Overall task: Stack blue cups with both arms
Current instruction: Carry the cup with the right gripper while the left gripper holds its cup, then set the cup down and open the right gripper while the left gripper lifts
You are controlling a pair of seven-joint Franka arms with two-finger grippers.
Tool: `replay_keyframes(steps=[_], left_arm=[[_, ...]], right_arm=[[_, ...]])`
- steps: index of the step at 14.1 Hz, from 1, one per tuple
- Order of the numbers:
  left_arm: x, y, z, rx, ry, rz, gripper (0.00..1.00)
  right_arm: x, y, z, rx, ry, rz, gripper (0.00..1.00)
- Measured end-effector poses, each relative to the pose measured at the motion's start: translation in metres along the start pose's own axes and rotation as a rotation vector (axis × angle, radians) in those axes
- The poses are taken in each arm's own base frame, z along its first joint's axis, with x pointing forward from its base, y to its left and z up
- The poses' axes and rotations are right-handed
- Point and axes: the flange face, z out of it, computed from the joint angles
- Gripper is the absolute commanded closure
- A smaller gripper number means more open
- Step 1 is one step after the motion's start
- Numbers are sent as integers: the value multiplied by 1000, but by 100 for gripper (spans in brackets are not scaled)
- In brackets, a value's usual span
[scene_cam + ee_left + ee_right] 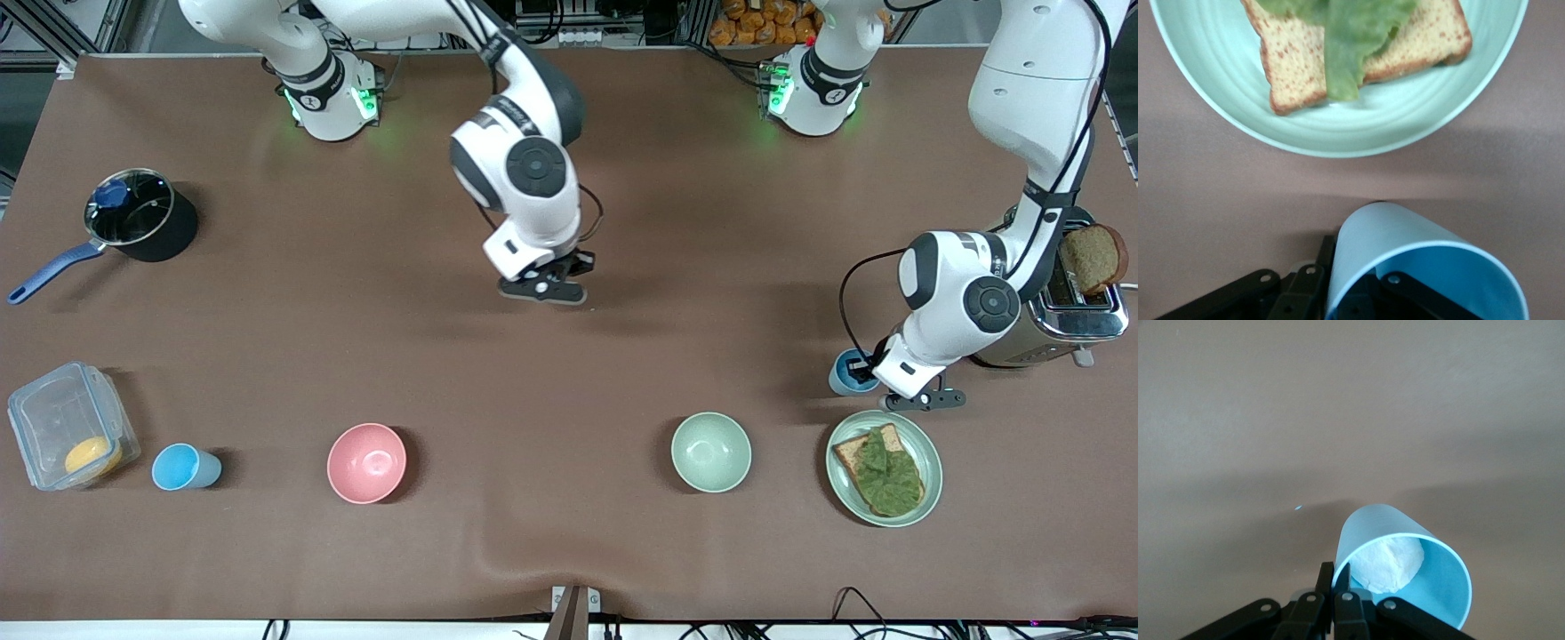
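Observation:
My left gripper (864, 373) is shut on the wall of a light-blue cup (840, 378), beside the green plate toward the left arm's end. In the left wrist view one finger (1327, 252) lies outside the cup (1405, 233) and the other is inside it. Over the table's middle, my right gripper (542, 289) pinches the rim of a second blue cup (1405, 533) with a white lump (1388, 563) inside. The hand hides that cup in the front view. A third blue cup (182, 467) stands at the right arm's end.
A pink bowl (366, 462) and a pale green bowl (711, 452) sit near the front camera. A green plate (929, 471) holds bread and lettuce. A toaster (1071, 311) with bread, a clear box (67, 427) and a black pot (142, 218) stand at the ends.

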Motion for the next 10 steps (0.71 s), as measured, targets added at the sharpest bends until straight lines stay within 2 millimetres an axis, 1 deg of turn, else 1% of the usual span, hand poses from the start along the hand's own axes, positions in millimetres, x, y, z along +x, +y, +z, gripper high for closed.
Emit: replay_keyframes(steps=[2, 4, 6, 7, 10], left_arm=[[3, 0, -8, -1, 17, -16, 100], [7, 1, -23, -1, 42, -24, 100], [11, 5, -41, -7, 70, -45, 100], [12, 11, -49, -13, 81, -60, 100], [11, 30, -64, -31, 97, -95, 100]], right_arm=[[-16, -18, 20, 17, 19, -4, 100], [-28, -31, 37, 32, 34, -19, 100], [-30, -33, 49, 25, 33, -22, 100], [-28, -32, 54, 17, 32, -21, 100], [-23, -28, 60, -12, 59, -38, 100]])
